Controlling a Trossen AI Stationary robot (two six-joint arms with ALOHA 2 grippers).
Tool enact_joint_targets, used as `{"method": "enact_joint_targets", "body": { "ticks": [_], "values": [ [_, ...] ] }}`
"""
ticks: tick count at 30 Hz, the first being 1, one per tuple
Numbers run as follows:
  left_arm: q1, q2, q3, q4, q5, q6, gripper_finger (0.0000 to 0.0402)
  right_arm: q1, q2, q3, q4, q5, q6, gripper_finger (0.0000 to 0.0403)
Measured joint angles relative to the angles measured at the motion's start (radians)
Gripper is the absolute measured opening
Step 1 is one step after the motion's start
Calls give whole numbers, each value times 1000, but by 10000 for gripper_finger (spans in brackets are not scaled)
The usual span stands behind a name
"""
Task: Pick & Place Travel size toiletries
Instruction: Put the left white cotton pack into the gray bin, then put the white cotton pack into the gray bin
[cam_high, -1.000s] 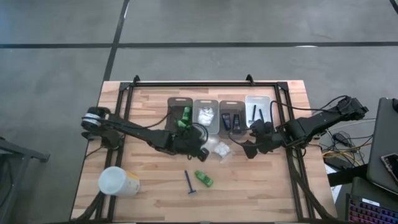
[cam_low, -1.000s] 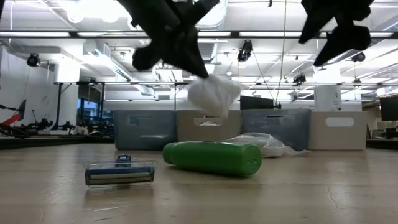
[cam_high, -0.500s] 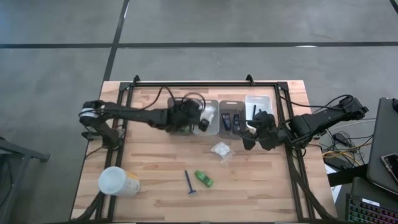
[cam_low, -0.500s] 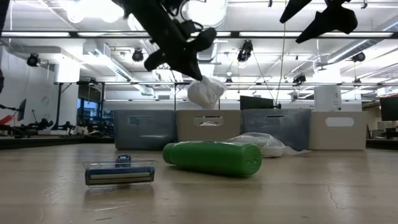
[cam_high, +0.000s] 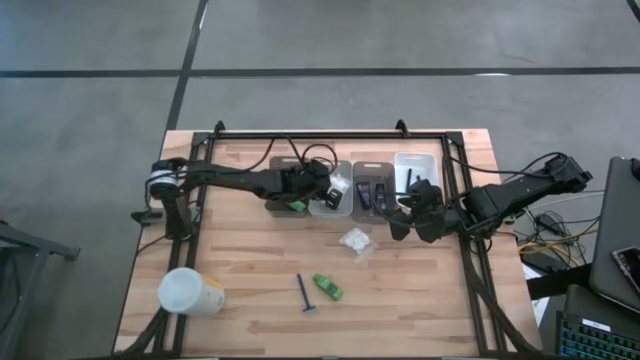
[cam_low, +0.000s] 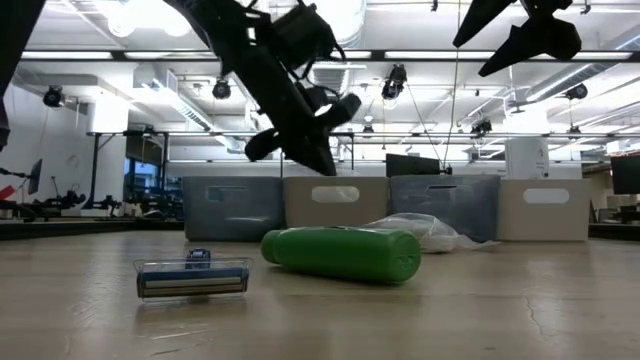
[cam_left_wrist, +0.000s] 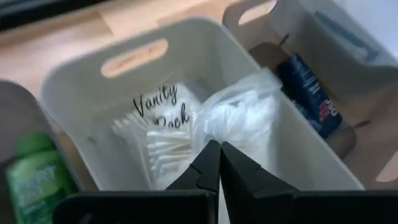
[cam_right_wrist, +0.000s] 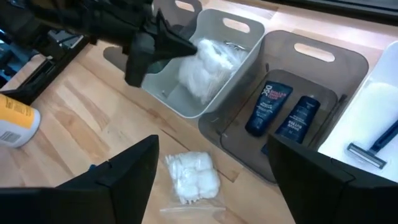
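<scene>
While your left gripper (cam_left_wrist: 219, 163) hangs over the pale grey plastic bin (cam_high: 330, 187), second in the row of four, its fingers are pressed together on the top edge of a white crinkly packet of cotton swabs (cam_left_wrist: 245, 121) that dangles into that bin, over another packet printed "Vanity Pack" (cam_left_wrist: 158, 134). Your right gripper (cam_high: 400, 222) hovers just in front of the smoky dark bin (cam_right_wrist: 305, 93) holding two small black tubes (cam_right_wrist: 283, 112); its fingers stand wide apart and hold nothing. One more white packet (cam_high: 355, 241) lies on the wooden table (cam_high: 450, 310) near it. Farther forward you have a bright green little bottle (cam_high: 327, 287) and a thin dark razor (cam_high: 303, 294) lying side by side.
</scene>
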Motion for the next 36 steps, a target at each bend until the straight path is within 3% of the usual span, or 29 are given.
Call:
{"method": "enact_joint_targets", "body": {
  "ticks": [6,14,21,24,29,32,36],
  "values": [
    [-2,28,0,-29,-2,-71,39,0,0,0,0,-1,-1,287],
    [-9,-12,0,-131,-10,-92,105,0,0,-1,-1,-18,-5,317],
    [-27,-79,0,-148,52,0,152,0,1,-3,-8,-56,-27,348],
    [-59,-119,0,-139,90,144,159,0,1,-4,-11,-61,-30,359],
    [-195,-159,1,-108,157,554,157,0,1,-5,-24,-99,-50,363],
    [-288,-134,1,-85,78,794,156,0,1,-5,-23,-127,-72,364],
    [-368,-77,0,-47,-53,986,156,0,0,-5,-23,-139,-70,363]
  ]
}}
